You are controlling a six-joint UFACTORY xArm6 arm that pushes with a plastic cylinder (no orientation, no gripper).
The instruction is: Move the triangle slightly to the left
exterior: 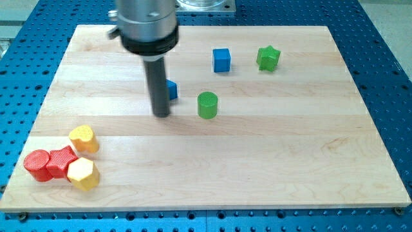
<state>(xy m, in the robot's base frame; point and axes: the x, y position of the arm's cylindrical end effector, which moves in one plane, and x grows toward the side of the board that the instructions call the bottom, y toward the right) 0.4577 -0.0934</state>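
A blue block (pixel 172 89), likely the triangle, sits near the board's middle; my rod hides most of it, so I cannot make out its shape. My tip (pixel 161 115) rests on the board just left of and slightly below this block, touching or nearly touching it. A green cylinder (pixel 207 104) stands to the block's right.
A blue cube (pixel 221 60) and a green star (pixel 268 58) lie toward the view's top right. At the bottom left cluster a yellow heart (pixel 84 138), a red cylinder (pixel 37 165), a red star (pixel 62 161) and a yellow hexagon (pixel 83 174). The wooden board (pixel 257 161) sits on a blue perforated table.
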